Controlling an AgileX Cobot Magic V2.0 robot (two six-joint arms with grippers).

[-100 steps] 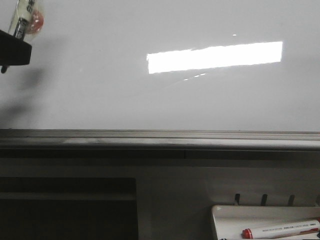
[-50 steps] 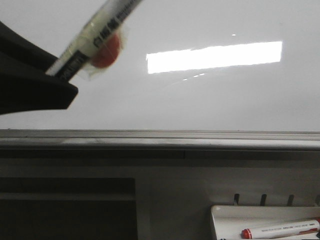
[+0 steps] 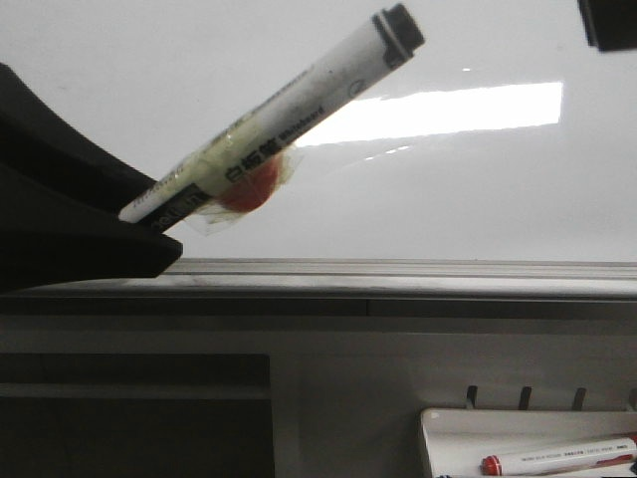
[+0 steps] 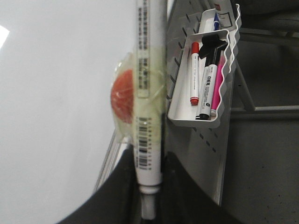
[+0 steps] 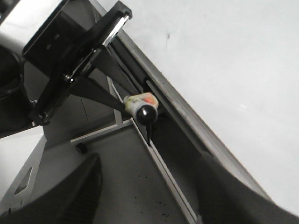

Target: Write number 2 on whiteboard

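The whiteboard [image 3: 448, 199] fills the upper front view, with a bright glare bar; no number 2 shows on it. My left gripper [image 3: 149, 234] comes in from the lower left, shut on the tail of a white marker [image 3: 289, 115]. The marker tilts up to the right in front of the board, its black capped end [image 3: 398, 30] uppermost, and an orange lump [image 3: 249, 187] is taped to its barrel. In the left wrist view the jaws [image 4: 147, 163] clamp the marker [image 4: 148, 93]. My right gripper [image 5: 149, 186] is open and empty; a dark corner of it [image 3: 607, 22] shows top right.
A grey metal ledge [image 3: 398, 274] runs along the board's lower edge. A white tray [image 3: 448, 428] at the lower right holds a red-capped marker [image 3: 557, 456]; in the left wrist view the tray [image 4: 224, 70] holds several markers. The right wrist view shows the floor below the board.
My left gripper has moved right and down across the board, and the marker has swung into a tilted pose pointing up right. My right gripper has entered at the top right.
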